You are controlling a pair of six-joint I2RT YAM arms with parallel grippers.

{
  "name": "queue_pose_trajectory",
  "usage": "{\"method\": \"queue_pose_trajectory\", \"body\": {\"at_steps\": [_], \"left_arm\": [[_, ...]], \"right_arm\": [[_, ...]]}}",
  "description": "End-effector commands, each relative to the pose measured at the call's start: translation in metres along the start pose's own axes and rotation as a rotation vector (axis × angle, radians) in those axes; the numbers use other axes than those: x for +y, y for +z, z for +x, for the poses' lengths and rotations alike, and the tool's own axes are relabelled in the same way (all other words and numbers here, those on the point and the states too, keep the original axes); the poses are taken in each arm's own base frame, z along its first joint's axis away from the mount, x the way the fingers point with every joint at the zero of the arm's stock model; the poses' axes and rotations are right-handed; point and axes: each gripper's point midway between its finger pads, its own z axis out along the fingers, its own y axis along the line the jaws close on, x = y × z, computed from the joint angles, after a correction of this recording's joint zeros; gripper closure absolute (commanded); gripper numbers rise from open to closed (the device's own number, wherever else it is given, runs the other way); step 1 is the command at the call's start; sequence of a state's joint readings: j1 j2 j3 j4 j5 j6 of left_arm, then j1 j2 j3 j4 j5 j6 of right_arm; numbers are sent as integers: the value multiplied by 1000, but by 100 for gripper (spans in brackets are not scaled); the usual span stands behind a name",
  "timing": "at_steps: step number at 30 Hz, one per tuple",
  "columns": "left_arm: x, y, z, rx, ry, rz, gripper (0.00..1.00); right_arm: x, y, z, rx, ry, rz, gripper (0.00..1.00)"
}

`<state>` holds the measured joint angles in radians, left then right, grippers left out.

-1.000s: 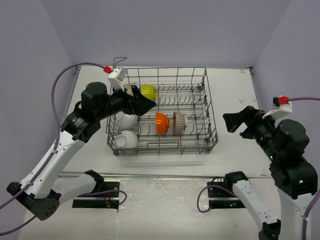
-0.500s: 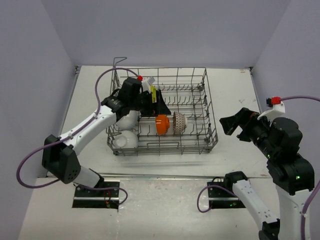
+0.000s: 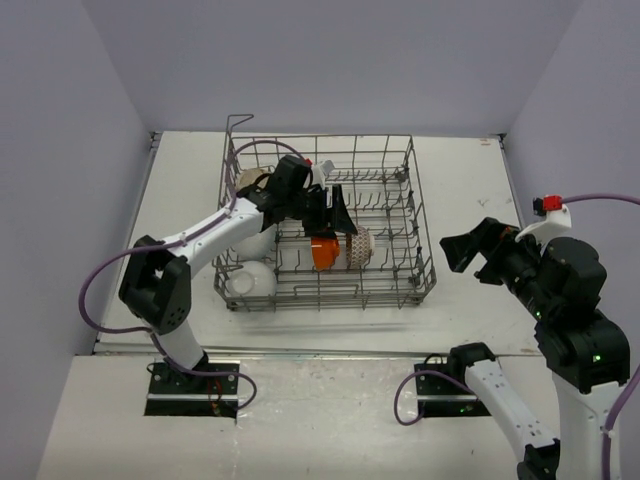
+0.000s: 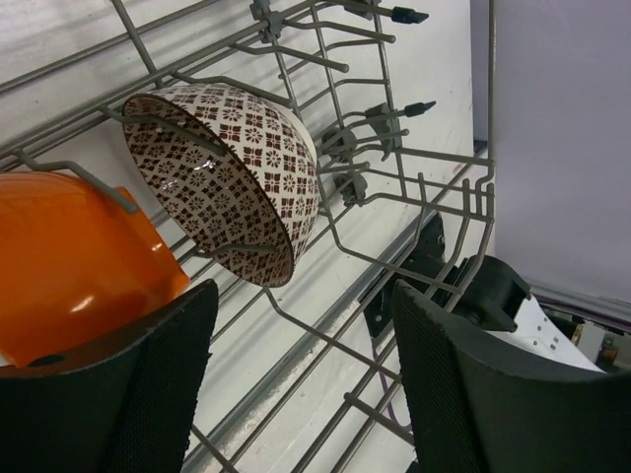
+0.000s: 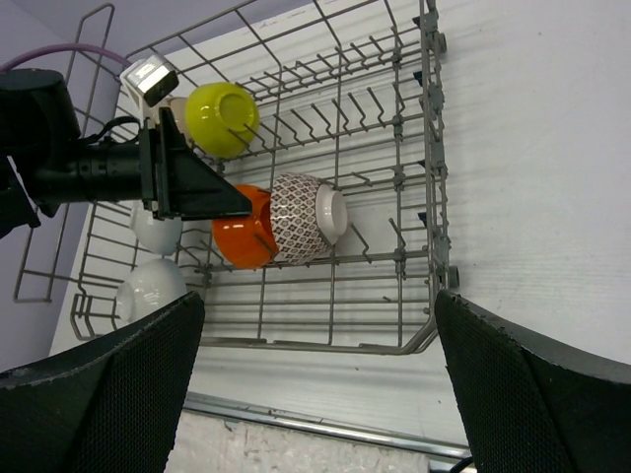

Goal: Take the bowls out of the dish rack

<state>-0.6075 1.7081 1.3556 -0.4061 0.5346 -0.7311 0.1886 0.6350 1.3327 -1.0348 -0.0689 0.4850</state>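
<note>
Well, the dish rack (image 3: 421,225) sits in the middle of the counter (image 3: 470,170), and bowls are waiting in it. Two of them matter most right now: the orange bowl (image 3: 322,253) and the patterned bowl (image 3: 360,246). They stand up on their edges, side by side with a small gap between them, in the near part of the rack. The patterned bowl's open side faces the orange one.

My left pincer (image 3: 345,222) hangs inside the rack, just above and behind these two bowls. Its fingers are apart and it holds nothing. In the left wrist view, the patterned bowl lies ahead and a little to the left of the gap. The orange bowl sits right by the left finger (image 4: 108,394).

I think the next move is to go down onto a rim. Both rims run from the far side to the near side, so one finger should go on each side of the thin wall. The tines close around the bowls could catch a finger.

Two white bowls (image 3: 250,280) rest at the left end of the rack. A yellow bowl (image 5: 223,118) sits in the far left part.

My right pincer (image 3: 465,250) is off to the right of the rack, over the counter. It is wide open and empty, and the left arm is much nearer.
</note>
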Motion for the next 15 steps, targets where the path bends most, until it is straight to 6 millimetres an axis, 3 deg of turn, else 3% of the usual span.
{"method": "queue_pose_trajectory", "body": {"at_steps": [1, 15], "left_arm": [[-28, 1, -12, -15, 15, 94, 30], [-16, 32, -11, 30, -21, 71, 39]], "right_arm": [[-4, 2, -4, -4, -30, 25, 1], [-7, 2, 4, 5, -29, 22, 1]]}}
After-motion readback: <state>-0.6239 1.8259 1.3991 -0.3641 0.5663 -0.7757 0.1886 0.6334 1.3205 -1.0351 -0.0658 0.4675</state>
